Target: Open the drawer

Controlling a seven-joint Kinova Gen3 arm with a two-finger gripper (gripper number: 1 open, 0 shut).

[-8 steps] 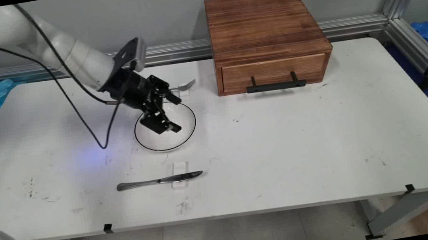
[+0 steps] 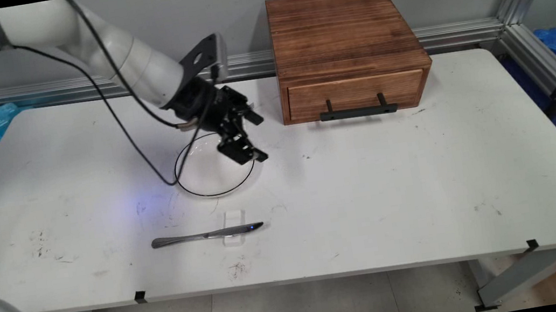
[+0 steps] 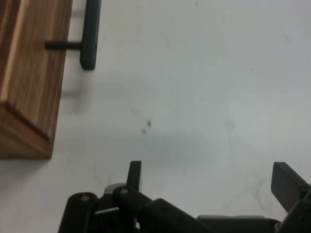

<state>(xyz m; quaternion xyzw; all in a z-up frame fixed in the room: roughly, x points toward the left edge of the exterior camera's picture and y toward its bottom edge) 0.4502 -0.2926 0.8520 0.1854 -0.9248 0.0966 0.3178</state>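
My black gripper [image 2: 259, 138] hangs open over the right rim of a white plate with a black rim [image 2: 204, 173], between the plate and a wooden drawer box [image 2: 344, 48]. Nothing is between its fingers. In the hand view the gripper [image 3: 211, 182] looks down on bare table, with one fingertip [image 3: 134, 174] at the left and the other at the right. The box's front [image 3: 24, 73] and its black handle [image 3: 90, 34] fill that view's upper left. The drawer is closed, with the handle [image 2: 359, 111] facing the table's near side.
A metal knife [image 2: 207, 235] lies on a small white rest [image 2: 233, 218] in front of the plate. Black cables [image 2: 148, 158] hang from the arm over the plate's left side. An aluminium rail runs along the wall behind the table.
The gripper has moved right and a little toward the wall, from over the plate's middle to its right rim, nearer the drawer box. It now covers the fork seen earlier behind the plate.
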